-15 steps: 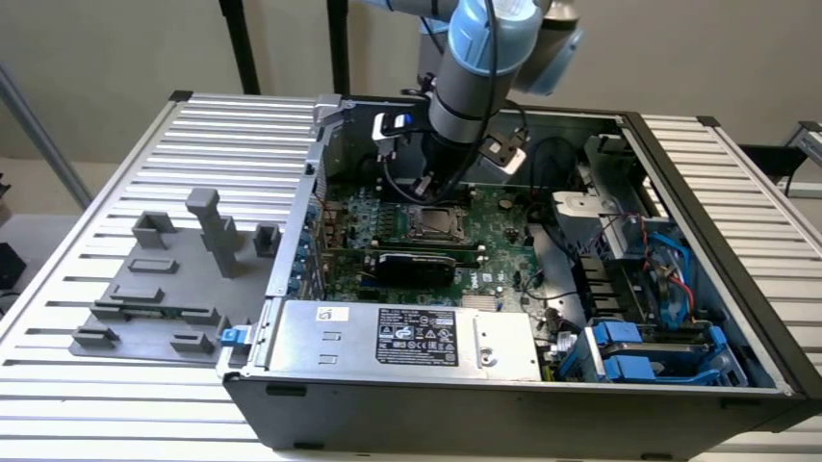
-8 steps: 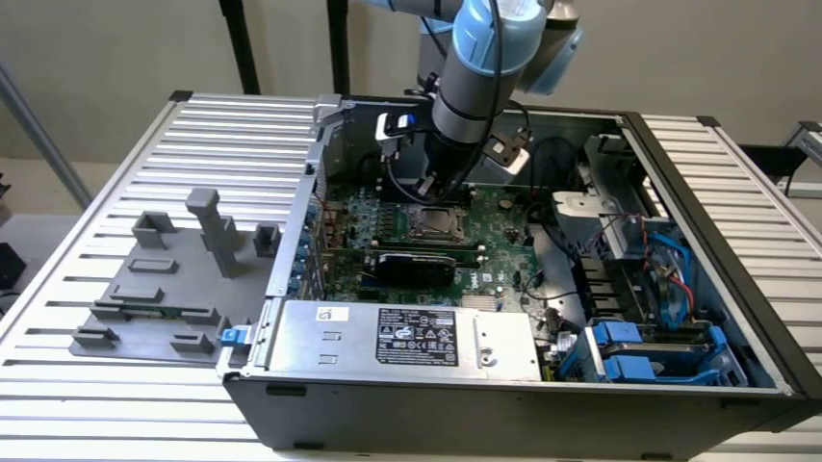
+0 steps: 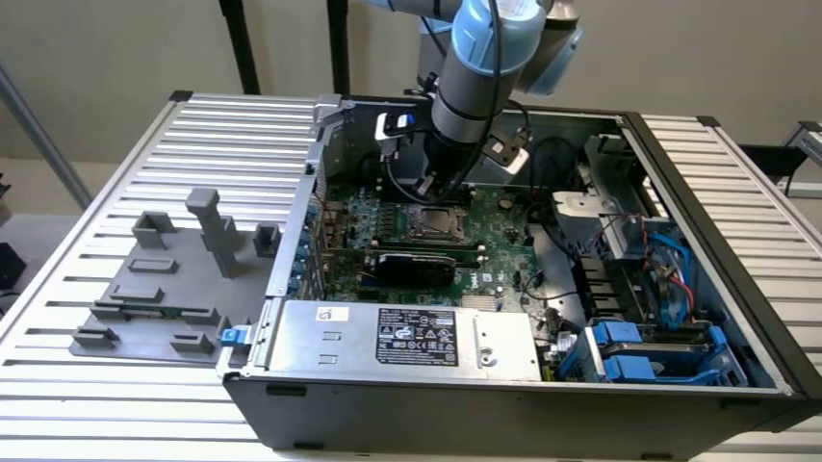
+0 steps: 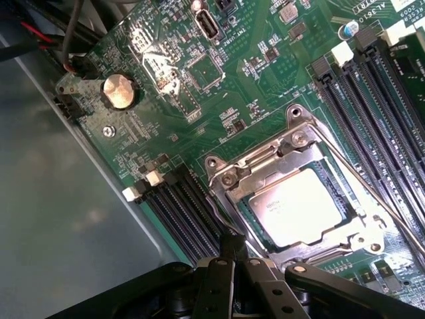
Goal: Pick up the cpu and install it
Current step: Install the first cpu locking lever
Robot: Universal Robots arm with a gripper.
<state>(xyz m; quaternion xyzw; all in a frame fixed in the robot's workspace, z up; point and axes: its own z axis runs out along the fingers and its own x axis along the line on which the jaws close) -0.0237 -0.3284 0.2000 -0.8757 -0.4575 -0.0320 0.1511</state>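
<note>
One arm [image 3: 469, 77] reaches down into one open computer case [image 3: 719, 241]. Its gripper [image 4: 234, 247] hangs just above the edge of the socket frame [image 4: 292, 143], fingers drawn together and holding nothing.

One cpu [image 4: 299, 207] is present. It lies flat inside the socket frame, metal top facing up, its printed marking near one corner. The chip is near square, so no long axis can be told; in the wrist view its edges run parallel to the frame's sides and skewed to the picture. In the exterior view the cpu [image 3: 432, 219] sits directly below the arm's tip. The frame's metal plate surrounds the chip on all sides.

Contents of the case, placed from the socket frame:
- one green motherboard [image 4: 166, 86] carrying the frame;
- banks of dark memory slots [image 4: 372, 106] on two opposite sides of the frame, number not countable;
- one round coin battery [image 4: 119, 90] well apart from the frame, near the board's edge;
- one silver box with a black label [image 3: 411, 337] toward the case's near wall;
- blue drive carriers [image 3: 642, 351] toward the exterior view's right, with blue cables near them.

Outside the case, toward the exterior view's left, one grey fixture plate [image 3: 167, 279] with several raised blocks lies on the slatted table [image 3: 77, 385].
</note>
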